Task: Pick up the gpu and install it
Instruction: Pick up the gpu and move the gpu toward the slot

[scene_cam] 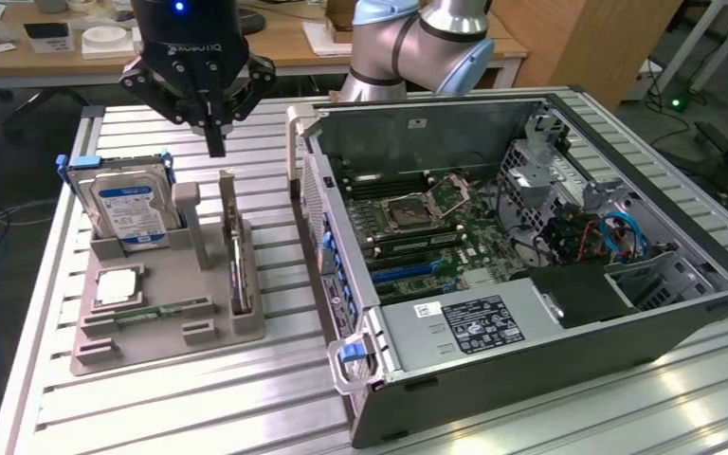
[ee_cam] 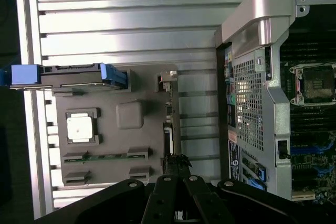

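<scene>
**Item under inspection:** the gpu (scene_cam: 232, 248), a thin flat dark grey-brown expansion card with a pale metal end bracket, stands on its long edge in a slot of the grey plastic parts holder (scene_cam: 200, 334). It is not yet lifted. In the exterior view it sits at 9 o'clock of the open dark grey metal computer case (scene_cam: 554, 353), with a strip of ribbed aluminium table (scene_cam: 162, 409) between them.

**Gripper:** the black two-finger gripper (scene_cam: 216, 142) hangs at 12 o'clock of the card, over its far end. Its jaws are pressed together and hold nothing. A small gap shows between the tips and the card's upper edge. In the wrist view the closed gripper (ee_cam: 177, 163) lies over one end of the card (ee_cam: 169, 124).

**Surroundings, exterior view:**
- A thick silver hard drive with a blue label (scene_cam: 130, 210) stands upright in a blue carrier at 10 o'clock of the card, with a grey post of the holder between the two.
- A square silver processor chip (scene_cam: 118, 284) lies flat at 8 o'clock.
- A narrow green memory stick (scene_cam: 155, 311) lies flat at 7 o'clock.

**Obstruction:** the case's pale side wall (scene_cam: 310, 180) stands between the card and the green motherboard (scene_cam: 446, 232)
</scene>
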